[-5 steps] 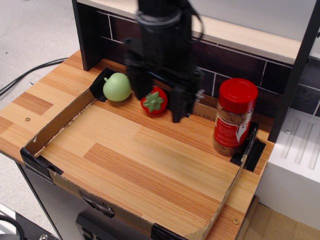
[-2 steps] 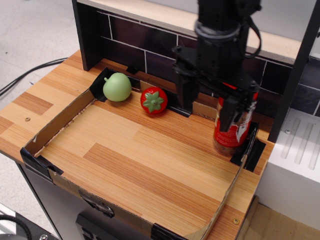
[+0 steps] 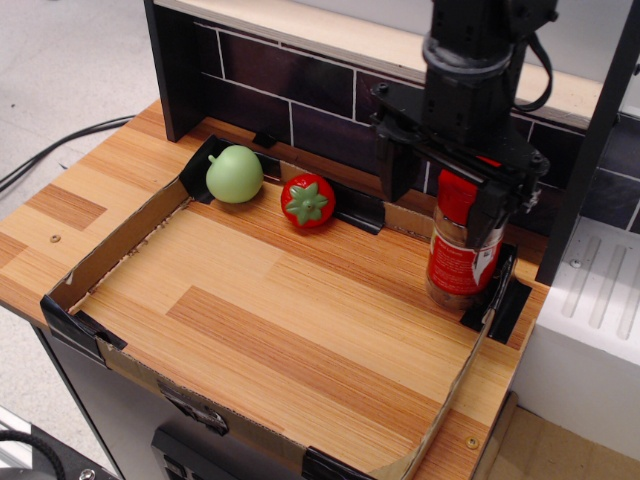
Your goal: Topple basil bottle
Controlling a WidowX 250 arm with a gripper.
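Wood-grain tabletop [image 3: 300,330] fills most of the frame, bordered by a low cardboard wall [image 3: 115,255] whose corners are bound with black tape. Behind it, across the upper part of the frame, runs a dark tiled backsplash [image 3: 290,90] topped by a pale wooden shelf [image 3: 330,30]. A white ribbed unit [image 3: 600,330] occupies the lower right edge, and a dark cable [image 3: 60,150] crosses the floor at upper left.

Basil bottle [image 3: 462,250]: stands upright at right of centre, in the far right corner of the cardboard enclosure, just beside the black-taped corner. Its red cap is mostly covered by the arm; the clear body, brownish contents and red-and-white label show below it.

Tool [image 3: 448,185]: black, descending from the top of the frame, positioned over the cap end of the bottle. The jaws stand wide apart. One finger [image 3: 392,170] hangs to the left of the bottle, clear of it; the other finger [image 3: 492,215] overlaps the upper right side of the bottle. Contact between that finger and the bottle cannot be confirmed from this view.

Green toy apple [image 3: 235,173]: rests at upper left of the enclosure, against the back corner.

Red toy tomato [image 3: 308,200]: rests just right of the apple, near the back wall, well apart from the bottle.
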